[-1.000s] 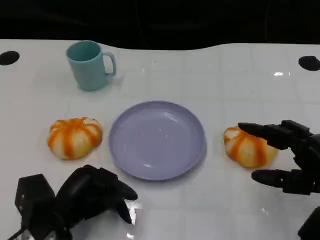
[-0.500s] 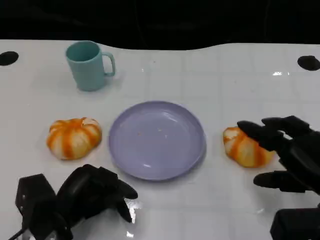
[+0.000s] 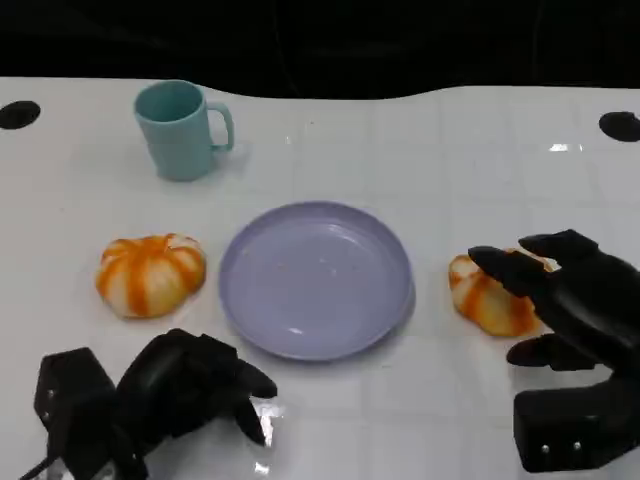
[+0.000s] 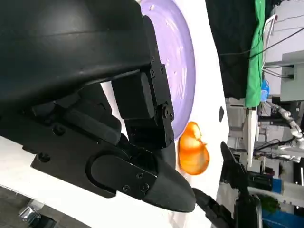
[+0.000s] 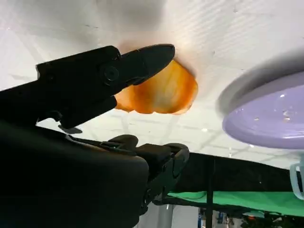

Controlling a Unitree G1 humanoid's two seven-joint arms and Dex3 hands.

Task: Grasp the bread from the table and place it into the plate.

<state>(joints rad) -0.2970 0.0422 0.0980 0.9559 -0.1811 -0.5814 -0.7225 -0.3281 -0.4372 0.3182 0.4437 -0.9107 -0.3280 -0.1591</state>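
My right hand (image 3: 570,300) is spread over the bread (image 3: 490,295) on the table's (image 3: 450,150) right side, fingers (image 3: 510,265) reaching across the top of it and the thumb low at its near side. From the right wrist view a fingertip (image 5: 156,54) lies against the bread's (image 5: 159,92) crust, but I can't tell whether the grip has closed on it or only brackets it. The bread sits on the table just beside the lavender plate (image 3: 315,280), not touching its rim. My left hand (image 3: 185,385) rests near the table's front edge, fingers curled in on nothing. A 2nd orange-striped bread (image 3: 150,273) lies left of the plate, and a teal mug (image 3: 180,130) stands upright beyond it.
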